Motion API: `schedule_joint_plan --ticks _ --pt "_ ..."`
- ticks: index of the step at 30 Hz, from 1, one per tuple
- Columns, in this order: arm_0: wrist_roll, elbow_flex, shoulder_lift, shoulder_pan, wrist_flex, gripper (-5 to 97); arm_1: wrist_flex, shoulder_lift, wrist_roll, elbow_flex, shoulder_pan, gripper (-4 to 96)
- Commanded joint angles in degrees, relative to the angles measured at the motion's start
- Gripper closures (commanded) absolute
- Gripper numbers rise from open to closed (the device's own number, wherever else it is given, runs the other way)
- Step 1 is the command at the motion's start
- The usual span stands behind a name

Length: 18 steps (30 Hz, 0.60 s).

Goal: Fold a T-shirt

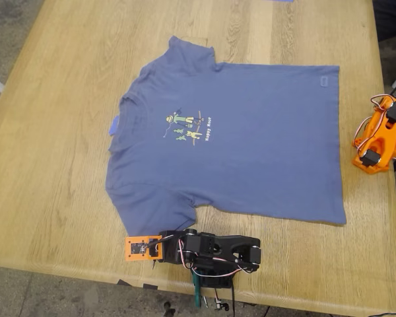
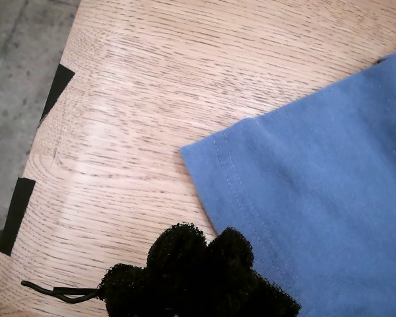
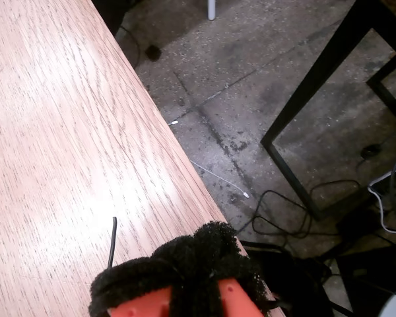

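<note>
Exterior view: T-shirt [image 1: 251,139] lies flat just beside my first tool [image 1: 152,249].

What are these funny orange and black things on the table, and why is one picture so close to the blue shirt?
They are two small robot arms, and I am the robot. The wide picture comes from a camera above the wooden table. A blue T-shirt lies spread flat on it, with a little cartoon print on the chest.

The other two pictures come from tiny cameras riding on my grippers, which are my pinching hands. My first gripper, the dark fuzzy shape, sits next to a sleeve of the T-shirt, so it belongs to the black arm at the table's near edge. My second gripper looks along the table's edge down to the floor with its cables, so it is probably the orange arm at the exterior view's right.

Both grippers are pinched shut and hold nothing.
</note>
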Motion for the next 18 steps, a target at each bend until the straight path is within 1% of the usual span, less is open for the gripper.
schedule_joint_plan --ticks 1,6,9,11,14,16,18 --pt "0.44 -1.41 6.59 0.09 -2.29 92 0.00 0.44 -0.53 3.25 -0.09 88.2" --pt "0.70 -1.41 6.59 -0.09 -6.94 91 -0.97 0.53 -1.32 3.16 -0.70 87.2" --pt "3.60 -1.85 6.59 -0.09 -10.46 89 -0.97 0.53 -2.64 1.23 -2.37 86.0" --pt "4.48 -3.34 6.59 0.44 -10.46 87 -1.05 0.53 -3.08 -1.32 -4.48 84.3" --pt "3.96 -7.29 6.59 3.08 -9.05 81 1.32 0.53 -2.55 -6.24 -8.35 81.9" --pt "3.60 -11.60 6.42 5.62 -5.45 74 4.39 0.44 -1.93 -10.02 -10.55 80.2" --pt "3.60 -16.35 5.62 7.29 -2.02 71 7.56 0.35 -0.97 -14.41 -12.74 78.6"
